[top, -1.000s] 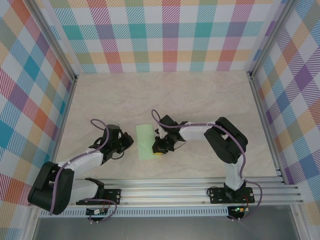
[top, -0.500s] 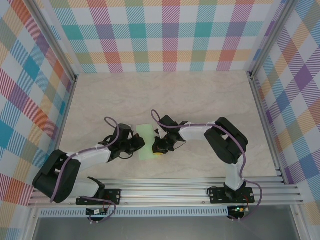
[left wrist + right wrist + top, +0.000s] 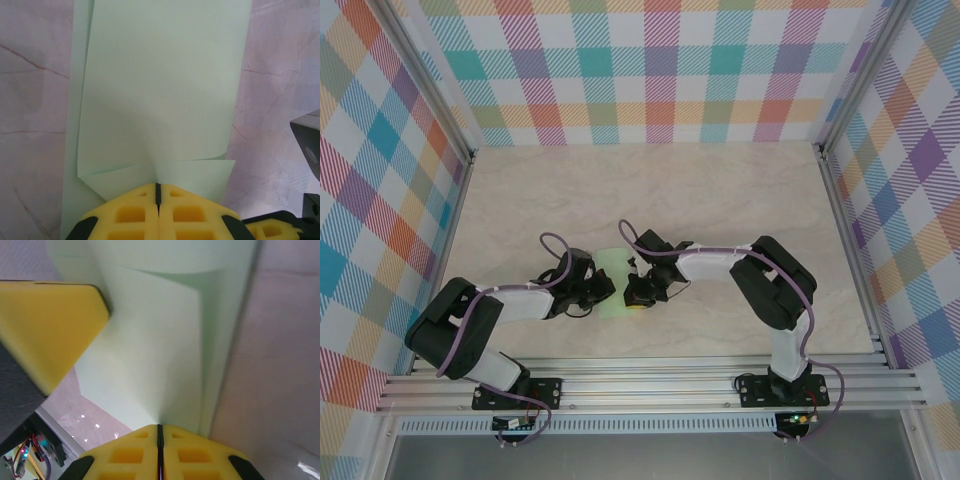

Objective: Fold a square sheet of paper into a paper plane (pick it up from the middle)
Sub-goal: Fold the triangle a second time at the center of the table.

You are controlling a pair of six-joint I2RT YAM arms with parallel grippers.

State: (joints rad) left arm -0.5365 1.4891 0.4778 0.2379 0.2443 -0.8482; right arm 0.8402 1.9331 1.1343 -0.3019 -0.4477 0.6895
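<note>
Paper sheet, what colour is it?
The sheet of paper is plain pale green, clearest in the left wrist view.

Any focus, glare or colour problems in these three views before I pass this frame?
Top external: sharp and evenly lit, with soft shadows only. Left wrist: paper in good focus, table tinted pinkish. Right wrist: the softest view, with the paper and the left gripper's finger blurred at close range and small glare specks on the table at the lower left.
</note>
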